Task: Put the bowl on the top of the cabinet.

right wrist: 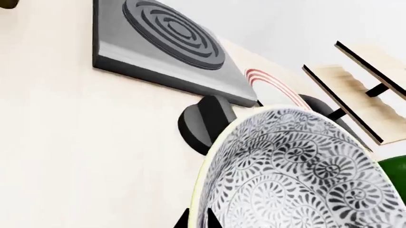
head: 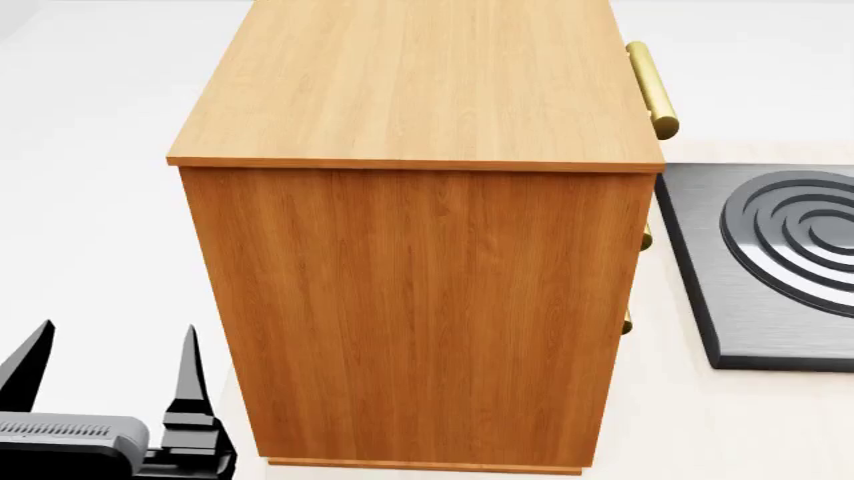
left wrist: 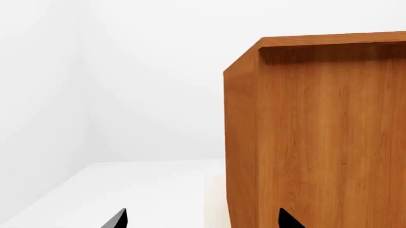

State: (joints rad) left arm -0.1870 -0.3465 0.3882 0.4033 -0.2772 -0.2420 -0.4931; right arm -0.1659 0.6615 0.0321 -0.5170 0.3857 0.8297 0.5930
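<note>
In the right wrist view, the bowl (right wrist: 298,175), white with a dense grey leaf pattern, is tilted on its side and fills the near part of the frame. My right gripper (right wrist: 198,222) is shut on its rim, with one fingertip on each side of the thin wall. The bowl and the right gripper are out of the head view. The reddish-brown cabinet (head: 427,300) stands in front of me, and its lighter flat top (head: 414,80) is bare. It also shows in the left wrist view (left wrist: 323,137). My left gripper (head: 107,375) is open and empty, low beside the cabinet's left side.
A dark stove plate with ring grooves (head: 781,260) lies right of the cabinet, also in the right wrist view (right wrist: 165,33). Brass handles (head: 651,88) stick out on the cabinet's right face. Black knobs (right wrist: 203,121), a red-ringed plate (right wrist: 273,85), a pale wooden rack (right wrist: 362,95) and something green (right wrist: 396,171) lie beyond the bowl.
</note>
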